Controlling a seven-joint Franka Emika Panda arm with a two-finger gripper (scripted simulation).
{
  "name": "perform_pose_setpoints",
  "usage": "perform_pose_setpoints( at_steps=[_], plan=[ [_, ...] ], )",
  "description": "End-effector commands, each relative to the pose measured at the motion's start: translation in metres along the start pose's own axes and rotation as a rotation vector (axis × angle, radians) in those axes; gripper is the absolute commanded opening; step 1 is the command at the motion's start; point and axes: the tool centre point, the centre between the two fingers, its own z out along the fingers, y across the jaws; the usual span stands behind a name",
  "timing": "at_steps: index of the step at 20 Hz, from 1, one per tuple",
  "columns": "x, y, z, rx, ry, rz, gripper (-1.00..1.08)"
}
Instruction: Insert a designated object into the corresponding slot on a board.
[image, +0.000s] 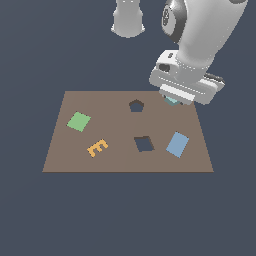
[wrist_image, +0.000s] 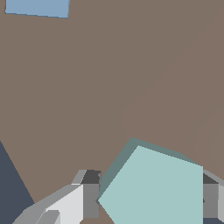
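Dark slate bench lies all around the brown board (image: 125, 132), which carries a green tile (image: 79, 121), an orange E (image: 98, 147) and a blue tile (image: 177, 144). My hand (wrist_image: 148, 197) is clenched on the pale teal block (wrist_image: 155, 190) (fingers (wrist_image: 89, 199) flank it) near the board's far corner on the exterior view's right, apart from the pentagon slot (image: 136, 105).

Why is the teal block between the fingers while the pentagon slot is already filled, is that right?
Not quite. The exterior view shows the pentagon slot dark and empty. The rest holds: the wrist view shows the teal block between the gripper fingers, above the board.
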Motion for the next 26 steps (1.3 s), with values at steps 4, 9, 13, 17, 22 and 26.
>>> perform_pose_setpoints(
  at_steps=[4,9,13,17,22,26],
  plan=[
    [0.004,0.015,-0.001,0.000,0.000,-0.091,-1.00],
    [0.011,0.033,-0.002,0.000,0.000,-0.205,-1.00],
    [0.020,0.050,-0.003,0.000,0.000,-0.314,-1.00],
    [0.032,0.067,-0.004,0.000,0.000,-0.434,-1.00],
    [0.048,0.084,-0.005,0.000,0.000,-0.561,-1.00],
    [0.059,0.093,-0.006,0.000,0.000,-0.644,-1.00]
  ],
)
